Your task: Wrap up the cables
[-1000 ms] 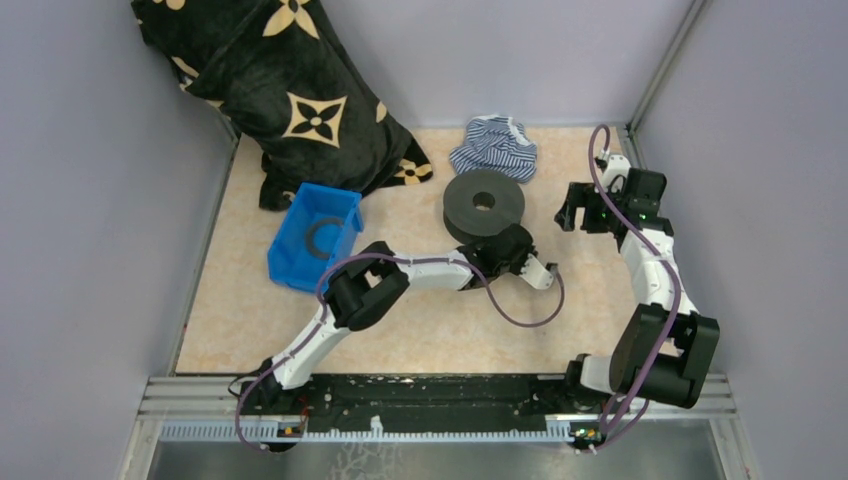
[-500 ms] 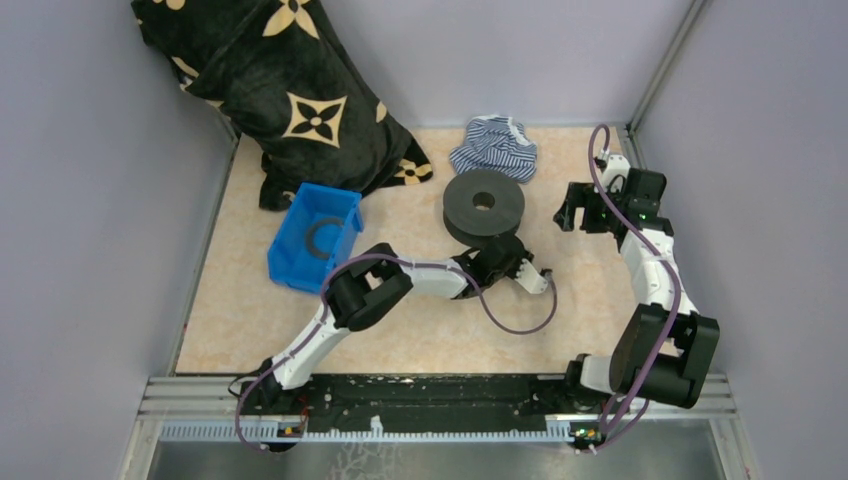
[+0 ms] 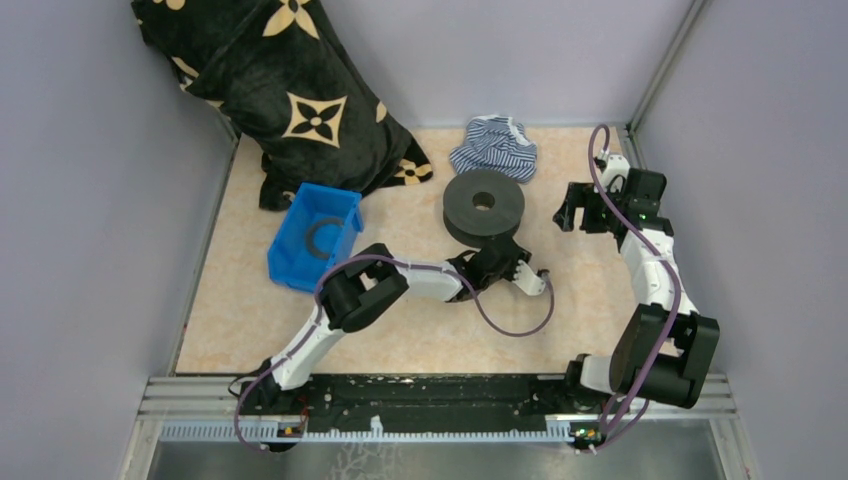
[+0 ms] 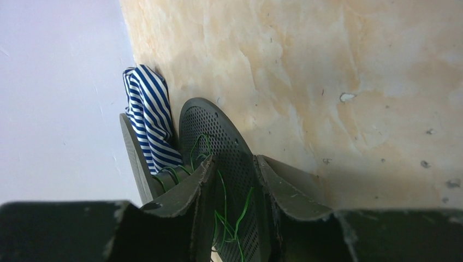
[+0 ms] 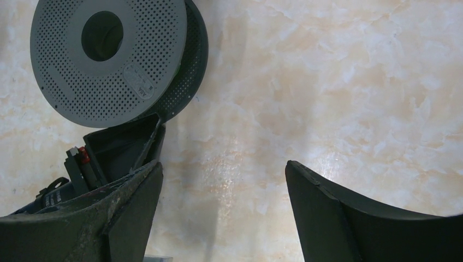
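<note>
left tool (image 4: 232, 164) low, reached forward, narrowly parted | right tool (image 5: 224, 166) hovering, spread wide

Matt, perforated plastic spool (image 5: 65, 82) — soft striped cloth (image 4: 146, 117).

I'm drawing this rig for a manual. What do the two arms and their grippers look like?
The left arm and right arm have white links between bulky black joints, with a thick purple cable looping along each. The left gripper and right gripper are mostly black; their fingers are dark tapering wedges with scuffed edges.

Black-and-white arms (image 3: 430, 283), purple cables (image 3: 510, 333)
</note>
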### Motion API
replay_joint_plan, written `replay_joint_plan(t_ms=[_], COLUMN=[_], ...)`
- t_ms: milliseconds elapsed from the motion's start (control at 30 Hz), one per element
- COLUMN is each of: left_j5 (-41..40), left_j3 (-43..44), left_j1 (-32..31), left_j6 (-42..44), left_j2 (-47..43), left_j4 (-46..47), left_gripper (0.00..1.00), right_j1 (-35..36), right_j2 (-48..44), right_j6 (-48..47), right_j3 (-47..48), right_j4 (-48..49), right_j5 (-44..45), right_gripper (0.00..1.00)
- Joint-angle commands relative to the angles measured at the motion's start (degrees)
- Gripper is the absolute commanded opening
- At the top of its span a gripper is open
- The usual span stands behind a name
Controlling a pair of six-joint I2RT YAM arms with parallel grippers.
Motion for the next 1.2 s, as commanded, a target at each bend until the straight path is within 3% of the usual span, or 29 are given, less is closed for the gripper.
replay_joint_plan(t_ms=[0, 567, 1167], left_j5=[2.1, 12.4, 22.4], left_j3=[-1.9, 1.5, 6.9], left_j1=[0.1, 0.0, 0.8], left_j6=[-3.2, -14.5, -24.8], left_j2=[-2.0, -7.9, -12.3], left_j4=[-5.0, -21.1, -31.6], left_gripper=[0.37, 0.49, 0.55], right_j1=[-1.0, -1.0, -1.1], right_j2=[-0.1, -0.1, -0.5], right_j6=[-0.6, -0.4, -0.2], right_j3=[1.0, 1.1, 1.0], right_j4=[1.5, 1.6, 1.5], right_j5=[-1.2, -1.6, -1.3], right_gripper=[0.83, 0.83, 0.82])
